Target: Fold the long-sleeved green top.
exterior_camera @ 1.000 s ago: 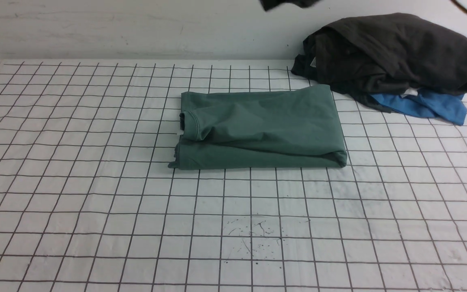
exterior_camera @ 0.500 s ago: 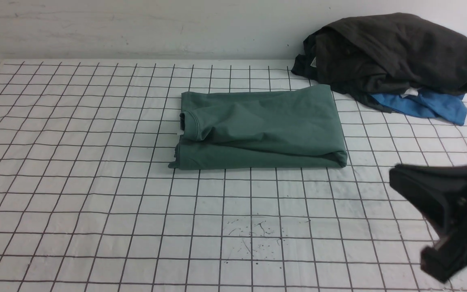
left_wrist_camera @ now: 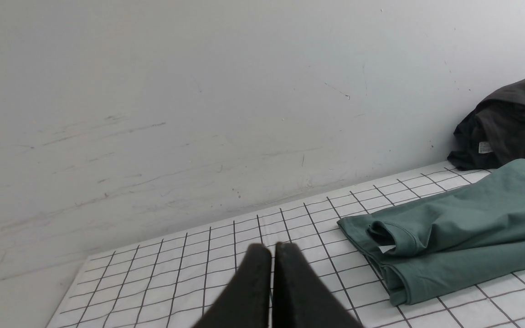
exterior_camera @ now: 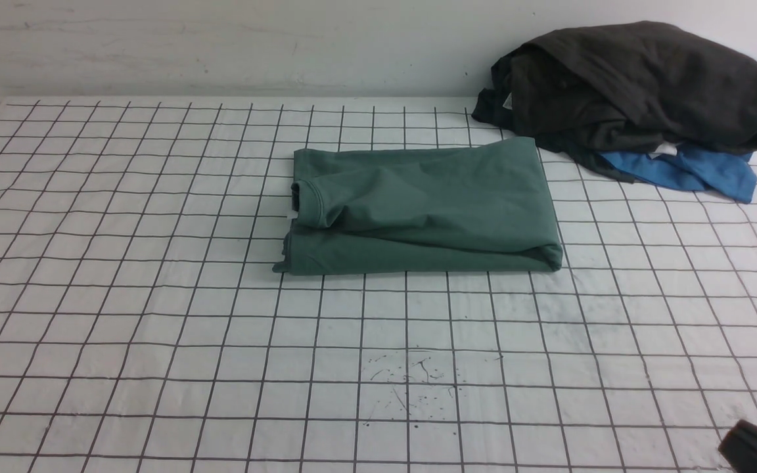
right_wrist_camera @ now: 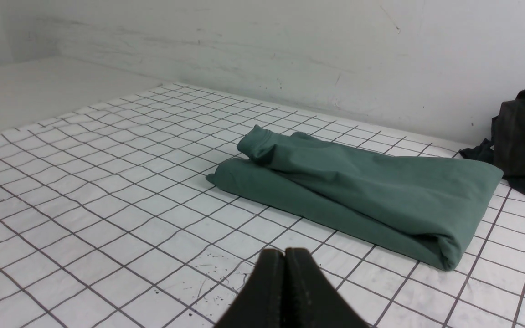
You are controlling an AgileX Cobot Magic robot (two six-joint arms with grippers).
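Green long-sleeved top [exterior_camera: 424, 210]: folded, mid-surface toward far edge. Left pincer [left_wrist_camera: 272, 250], right pincer [right_wrist_camera: 285, 255]: both closed, empty.

even, soft, bright light in all views; faint shadows; sharp focus, though the near claw tips [right_wrist_camera: 285, 255] blur slightly.
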